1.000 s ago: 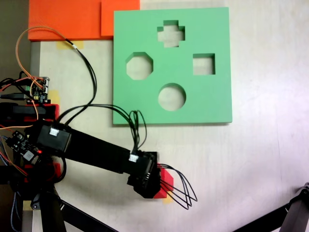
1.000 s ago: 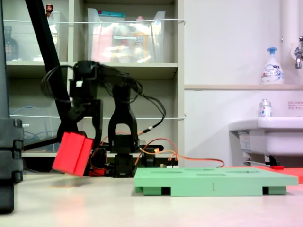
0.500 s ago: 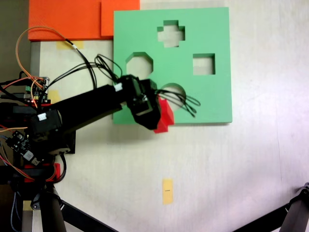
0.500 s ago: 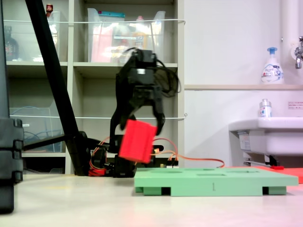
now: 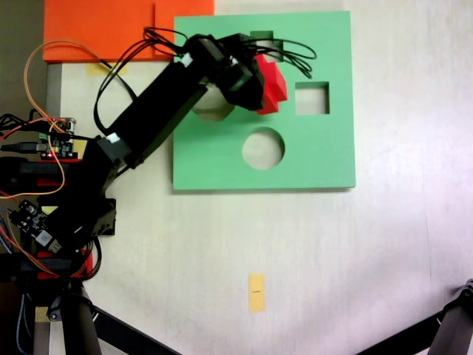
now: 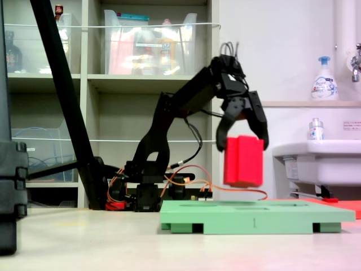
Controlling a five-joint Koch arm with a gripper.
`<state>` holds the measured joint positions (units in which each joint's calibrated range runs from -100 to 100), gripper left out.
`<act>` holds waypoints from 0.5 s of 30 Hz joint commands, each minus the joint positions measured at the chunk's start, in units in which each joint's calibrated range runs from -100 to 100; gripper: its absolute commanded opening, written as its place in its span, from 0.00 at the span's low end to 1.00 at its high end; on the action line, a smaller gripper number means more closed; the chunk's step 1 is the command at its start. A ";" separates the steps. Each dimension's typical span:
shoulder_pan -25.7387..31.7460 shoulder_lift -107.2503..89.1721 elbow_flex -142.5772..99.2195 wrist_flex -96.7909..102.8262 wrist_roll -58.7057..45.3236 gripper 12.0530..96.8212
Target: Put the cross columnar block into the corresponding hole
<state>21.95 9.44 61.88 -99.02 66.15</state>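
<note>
- The cross columnar block (image 6: 243, 161) is a bright red, matte foam piece with lengthwise grooves down its sides. It hangs upright in the air, well clear of the board's top surface in the side-on fixed view.
- The gripper (image 6: 242, 131) has its 2 black fingers (image 6: 259, 121) spread about as wide as the block and pressed against its upper sides, holding it from above.
- In the top-down fixed view the block (image 5: 271, 85) sits over the upper middle of the board, between the plus-shaped cutout and the square cutout, with the gripper (image 5: 260, 83) covering its left part.
- The corresponding hole (image 5: 260, 35) is mostly hidden under the gripper and its black cables; a small dark notch of it shows near the board's top edge.
- The green foam board (image 5: 325, 155) is a flat, thick square slab with crisp edges. It lies on the pale table (image 5: 347, 266).
- Its other cutouts are a square hole (image 5: 311, 98) just right of the block, a round hole (image 5: 263, 148) below it, and an octagonal hole (image 5: 212, 109) partly covered by the arm.
- Bare board surrounds the block on its right and lower sides.
- An orange foam sheet (image 5: 100, 29) touches the board's upper left edge.
- A small yellow tape strip (image 5: 256, 293) lies alone on open table, well below the board.
</note>
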 commanded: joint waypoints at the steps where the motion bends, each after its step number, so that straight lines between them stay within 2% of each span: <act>1: 1.17 0.06 3.52 -0.98 1.37 0.31; 15: 4.25 5.37 3.52 9.23 4.35 0.31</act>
<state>25.71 15.73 61.88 -95.99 69.77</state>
